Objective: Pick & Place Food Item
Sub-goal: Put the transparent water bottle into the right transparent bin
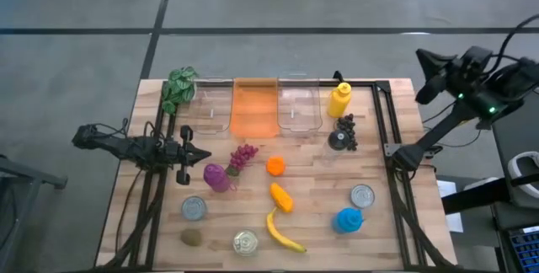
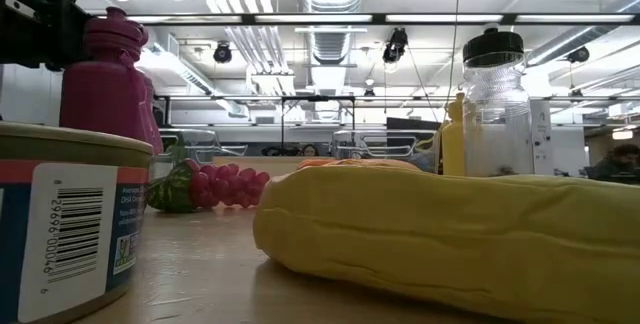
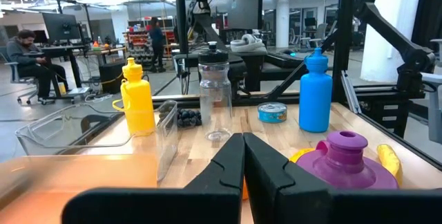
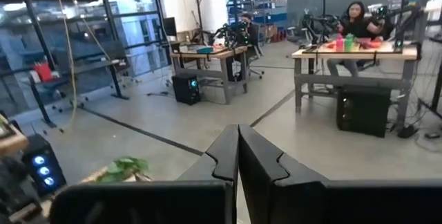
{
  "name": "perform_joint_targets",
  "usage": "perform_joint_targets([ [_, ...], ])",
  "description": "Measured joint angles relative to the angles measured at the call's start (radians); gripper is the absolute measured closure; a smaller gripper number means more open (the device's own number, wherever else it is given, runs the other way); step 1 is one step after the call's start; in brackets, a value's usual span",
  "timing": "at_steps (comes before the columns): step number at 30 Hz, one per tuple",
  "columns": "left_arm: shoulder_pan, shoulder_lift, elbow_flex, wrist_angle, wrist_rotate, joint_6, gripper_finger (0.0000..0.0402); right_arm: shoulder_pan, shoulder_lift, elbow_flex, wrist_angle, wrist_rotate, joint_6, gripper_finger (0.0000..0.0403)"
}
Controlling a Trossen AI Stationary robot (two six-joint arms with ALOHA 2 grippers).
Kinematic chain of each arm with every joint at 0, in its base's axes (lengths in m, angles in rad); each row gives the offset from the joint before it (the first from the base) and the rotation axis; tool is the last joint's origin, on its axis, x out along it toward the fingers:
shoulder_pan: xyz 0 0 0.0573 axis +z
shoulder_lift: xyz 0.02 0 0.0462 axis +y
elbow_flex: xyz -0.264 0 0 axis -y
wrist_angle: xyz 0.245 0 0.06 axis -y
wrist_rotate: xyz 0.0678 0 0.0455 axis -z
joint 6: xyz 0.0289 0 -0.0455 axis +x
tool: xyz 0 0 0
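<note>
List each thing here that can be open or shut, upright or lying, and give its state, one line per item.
left pincer: shut, holding nothing, beside the purple bottle
right pincer: shut, off the table
purple bottle: upright
yellow bottle: upright, capped
blue bottle: upright, capped
clear bottle: upright, black lid on
orange bin: open-topped

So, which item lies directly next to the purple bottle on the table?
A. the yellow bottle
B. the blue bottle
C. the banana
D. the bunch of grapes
D: in the high view the bunch of grapes lies right beside the purple bottle, while the other three sit farther away.
</note>
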Motion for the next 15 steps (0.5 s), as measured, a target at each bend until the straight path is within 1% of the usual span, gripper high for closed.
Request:
perform_joint_targets([
  [5, 0.000, 0.000, 0.000, 0.000, 0.000, 0.000, 0.0391, 0.000, 0.062, 0.088, -0.006, 0.005, -0.034, 0.0394],
  [9, 0.000, 0.000, 0.000, 0.000, 0.000, 0.000, 0.0391, 0.000, 0.105, 0.101, -0.008, 0.003, -0.065, 0.0394],
  [11, 0.000, 0.000, 0.000, 0.000, 0.000, 0.000, 0.0391, 0.000, 0.127, 0.089, -0.011, -0.040, -0.066, 0.0394],
  [13, 0.000, 0.000, 0.000, 0.000, 0.000, 0.000, 0.0391, 0.000, 0.147, 0.064, -0.012, -0.113, -0.063, 0.0394],
  [15, 0.000, 0.000, 0.000, 0.000, 0.000, 0.000, 0.0391, 0.001, 0.161, 0.032, -0.025, -0.191, -0.023, 0.0394],
])
